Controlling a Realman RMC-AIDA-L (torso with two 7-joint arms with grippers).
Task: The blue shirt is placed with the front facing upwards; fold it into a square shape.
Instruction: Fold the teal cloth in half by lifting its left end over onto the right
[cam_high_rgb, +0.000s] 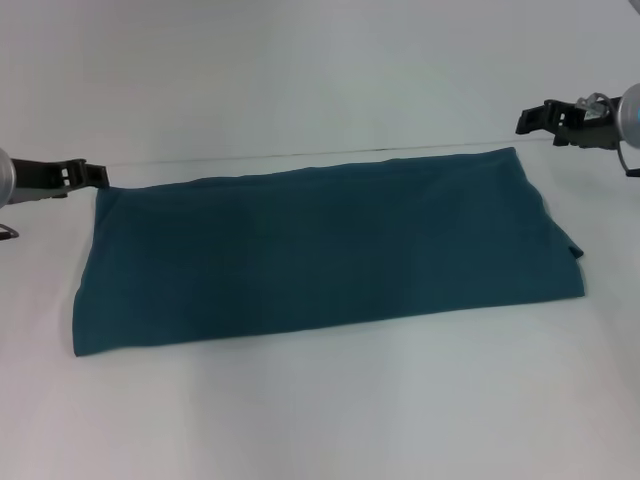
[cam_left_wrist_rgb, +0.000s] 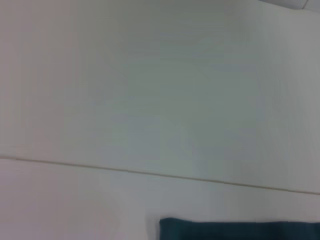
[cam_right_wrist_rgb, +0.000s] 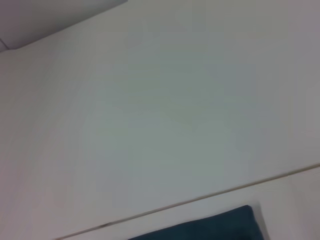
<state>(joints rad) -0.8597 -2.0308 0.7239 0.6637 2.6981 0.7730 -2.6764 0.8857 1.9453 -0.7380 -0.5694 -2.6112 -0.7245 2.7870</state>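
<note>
From the head view the blue shirt (cam_high_rgb: 320, 250) lies as a long band running left to right on the table (cam_high_rgb: 320, 420), the left gripper (cam_high_rgb: 95, 175) at its far-left corner and the right gripper (cam_high_rgb: 530, 118) just off its far-right corner, whether either is apart or together I cannot tell; each wrist view catches only a far corner of the cloth (cam_left_wrist_rgb: 240, 230) (cam_right_wrist_rgb: 210, 227).

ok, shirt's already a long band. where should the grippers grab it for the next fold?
Probably the two corners of the far long edge of the blue shirt, coming in low from either side. It lies flat as a wide strip, so folding end to end would square it. Left gripper sits by the far left corner, right gripper above the far right one.
</note>
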